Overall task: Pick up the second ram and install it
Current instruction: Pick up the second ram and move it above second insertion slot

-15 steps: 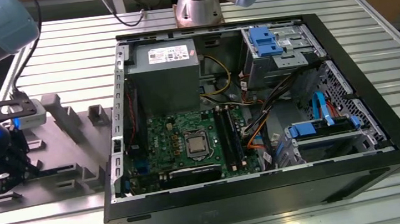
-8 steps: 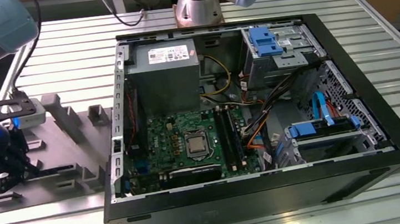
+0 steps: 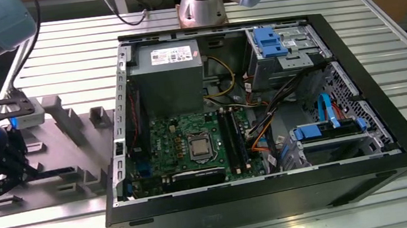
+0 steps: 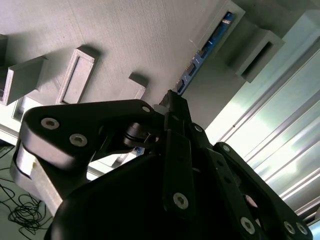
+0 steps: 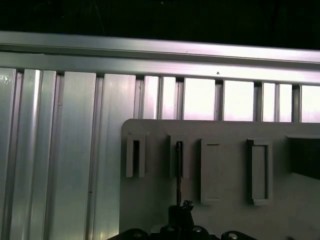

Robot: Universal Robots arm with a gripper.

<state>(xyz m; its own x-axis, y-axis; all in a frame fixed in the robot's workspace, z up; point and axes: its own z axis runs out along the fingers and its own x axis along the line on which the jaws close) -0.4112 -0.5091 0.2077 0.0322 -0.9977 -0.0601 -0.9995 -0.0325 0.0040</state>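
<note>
The second ram (image 3: 55,173) is a thin dark stick standing on edge in a slot of the grey fixture plate (image 3: 66,142) at the exterior view's left. In the second wrist view the ram (image 4: 205,50) shows blue labels and runs away from my fingertips. The first wrist view shows the ram (image 5: 178,165) edge-on as a thin dark line. My black gripper (image 3: 0,179) sits at the ram's near end. The gripper (image 4: 172,100) has its fingers drawn together on that end, also in the first wrist view (image 5: 180,212). The ram still rests in the fixture.
An open computer case (image 3: 273,197) lies at the exterior view's centre and right, with the green motherboard and its long black memory slots (image 3: 230,139) inside. Grey fixture blocks (image 3: 98,118) rise from the plate between me and the case. Everything stands on a ribbed aluminium table (image 3: 67,43).
</note>
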